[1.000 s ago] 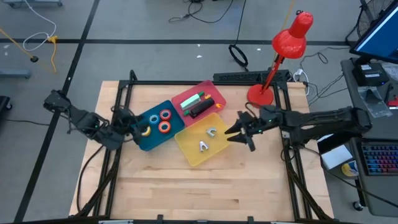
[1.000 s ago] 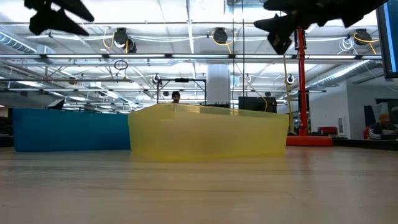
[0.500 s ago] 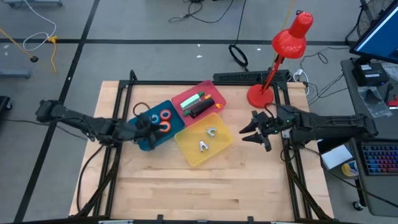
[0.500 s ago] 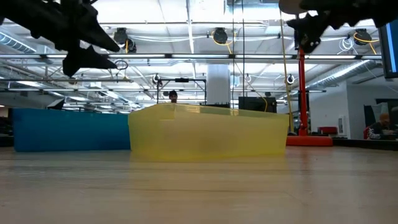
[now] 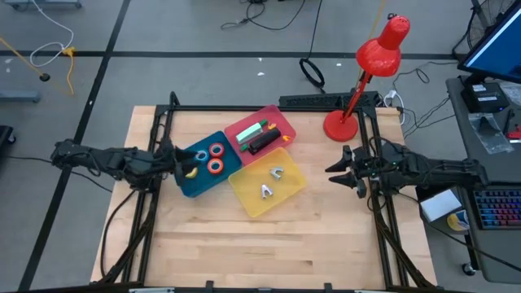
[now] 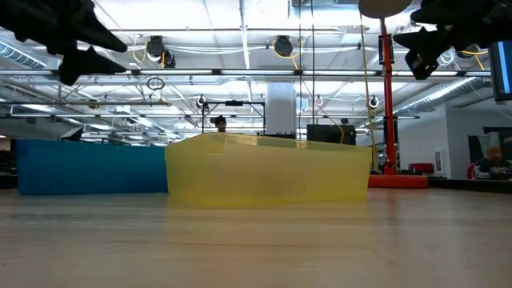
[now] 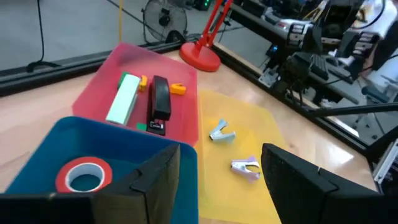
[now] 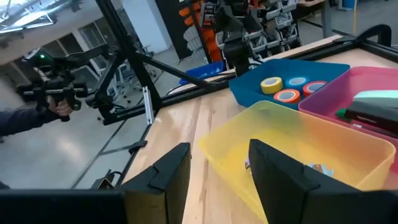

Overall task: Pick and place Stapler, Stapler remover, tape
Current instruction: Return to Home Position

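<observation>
The tape rolls (image 5: pixel 215 166) all lie in the blue bin (image 5: pixel 198 189), toward the counter's far left. The staplers (image 5: pixel 262 143) are in the pink bin (image 5: pixel 281 122), and the staple removers (image 5: pixel 277 172) in the yellow bin (image 5: pixel 252 205). The left end effector (image 5: pixel 169 159) hangs empty, fingers wide, just beside the blue bin's wall. Any dip while retreating could hook the rim and spill the rolls. The right end effector (image 5: pixel 340 168), empty and parted, sits near the right edge. A swing toward the far edge might clip the red lamp (image 5: pixel 340 124).
</observation>
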Action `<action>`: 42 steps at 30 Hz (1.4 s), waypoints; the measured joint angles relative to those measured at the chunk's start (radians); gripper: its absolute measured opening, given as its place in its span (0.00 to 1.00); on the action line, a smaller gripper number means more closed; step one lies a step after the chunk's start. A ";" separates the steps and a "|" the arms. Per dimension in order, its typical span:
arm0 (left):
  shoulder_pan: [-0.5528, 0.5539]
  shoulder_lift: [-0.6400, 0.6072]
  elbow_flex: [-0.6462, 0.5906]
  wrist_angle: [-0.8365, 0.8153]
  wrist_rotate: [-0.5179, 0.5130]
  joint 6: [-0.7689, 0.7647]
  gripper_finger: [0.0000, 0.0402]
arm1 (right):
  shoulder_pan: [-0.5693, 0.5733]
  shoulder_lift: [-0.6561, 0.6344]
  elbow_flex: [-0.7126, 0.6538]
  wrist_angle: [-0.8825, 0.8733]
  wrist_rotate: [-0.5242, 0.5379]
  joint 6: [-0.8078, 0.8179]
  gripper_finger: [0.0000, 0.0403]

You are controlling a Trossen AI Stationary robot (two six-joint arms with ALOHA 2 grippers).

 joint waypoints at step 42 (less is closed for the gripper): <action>-0.139 -0.373 -0.256 0.044 -0.164 0.064 0.56 | 0.000 -0.224 -0.267 0.182 0.004 0.028 0.39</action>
